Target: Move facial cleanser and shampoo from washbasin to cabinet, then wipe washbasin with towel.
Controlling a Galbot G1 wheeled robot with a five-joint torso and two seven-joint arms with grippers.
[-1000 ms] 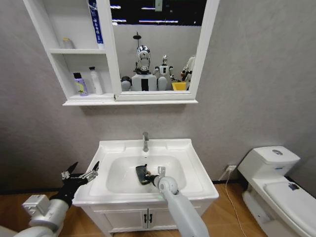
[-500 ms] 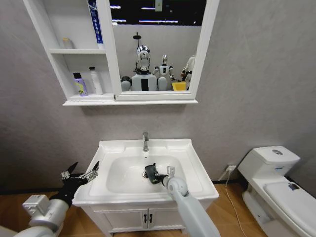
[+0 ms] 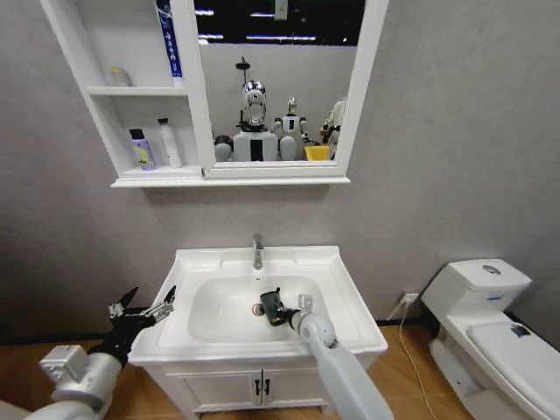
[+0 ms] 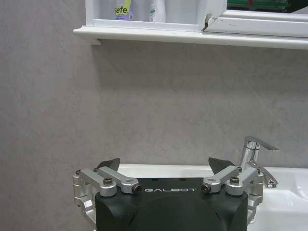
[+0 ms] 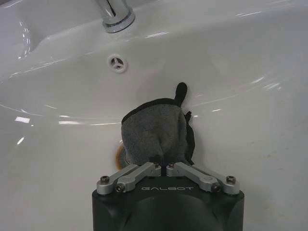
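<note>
My right gripper [image 5: 166,166] is down inside the oval bowl of the washbasin [image 3: 337,267], reached in from the front edge. Its jaws are clenched on the towel [image 5: 156,134], a small dark grey cloth bunched between the fingers, with a black edge and a short loop sticking out at the far end. The towel is pressed against the bowl floor, over the brass-coloured drain [image 5: 119,155], of which a thin arc shows at one side of the cloth. From the head view the same gripper [image 3: 273,308] sits near the middle of the bowl, just in front of the chrome tap [image 3: 257,251]. The overflow hole [image 5: 117,63] lies on the bowl wall between the towel and the tap base.

My left gripper [image 3: 143,312] is held off the left side of the washbasin, near its front corner and not touching it. Its jaws are released, fingers spread wide with nothing between them. From its own wrist camera the fingers [image 4: 108,164] stand apart, facing the grey wall.

The cabinet [image 3: 118,87] hangs on the wall above, joined to the mirror [image 3: 280,83]. On its lower shelf stand a purple bottle [image 3: 142,149] and a white bottle [image 3: 169,144], side by side. A blue tube [image 3: 169,39] stands on the upper shelf.

A white toilet [image 3: 490,328] is to the right of the washbasin, well apart.
</note>
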